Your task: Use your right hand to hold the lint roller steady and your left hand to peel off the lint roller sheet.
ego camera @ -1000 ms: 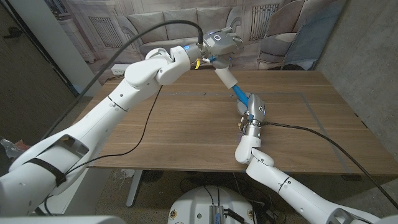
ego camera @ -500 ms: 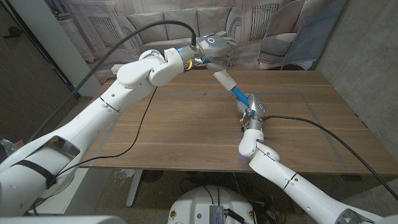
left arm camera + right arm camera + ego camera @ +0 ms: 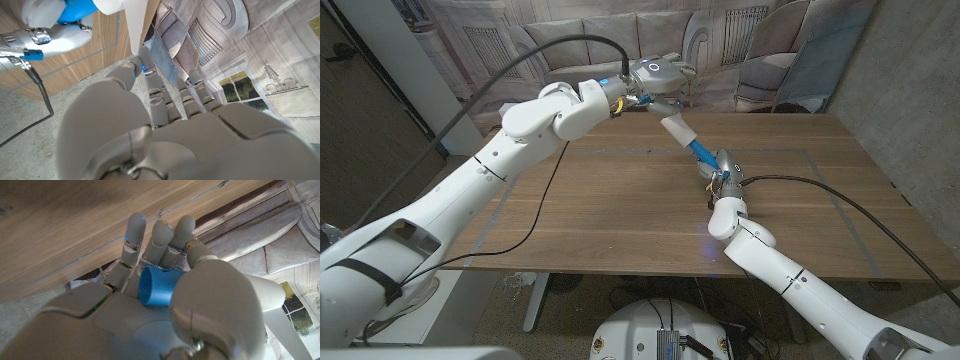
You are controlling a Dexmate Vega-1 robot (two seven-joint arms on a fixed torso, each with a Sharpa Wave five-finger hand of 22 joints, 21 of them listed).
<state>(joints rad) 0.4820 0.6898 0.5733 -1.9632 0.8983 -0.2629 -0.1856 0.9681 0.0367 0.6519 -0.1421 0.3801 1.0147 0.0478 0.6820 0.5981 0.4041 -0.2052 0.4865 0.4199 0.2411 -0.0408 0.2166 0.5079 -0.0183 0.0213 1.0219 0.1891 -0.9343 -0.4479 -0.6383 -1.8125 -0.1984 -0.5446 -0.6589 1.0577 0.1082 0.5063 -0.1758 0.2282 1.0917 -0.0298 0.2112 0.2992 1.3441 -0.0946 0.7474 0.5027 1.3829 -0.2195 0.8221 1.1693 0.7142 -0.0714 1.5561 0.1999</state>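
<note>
Wooden table (image 3: 600, 210) stretches across the head view, with a printed backdrop of sofas and arches behind it. On the left, the robot's long white left arm reaches toward the far middle of the table, where the left hand (image 3: 658, 78) hovers at the upper end of the lint roller (image 3: 688, 138); its fingers curl near the roller's white sheet (image 3: 678, 127). The left wrist view shows a white strip (image 3: 137, 22) rising past the fingers (image 3: 150, 95), but whether they actually pinch it cannot be told. Moving right, the lint roller slants through the air above the table: its long axis runs diagonally, white head up and away toward the left hand, blue handle (image 3: 703, 152) down and nearer toward the right hand (image 3: 726, 172). The right hand grips that blue handle (image 3: 157, 287), fingers wrapped around it. Judging by this, the steadying hold is done and the peel looks barely started or just being set up; the sheet is not yet off the roller.
</note>
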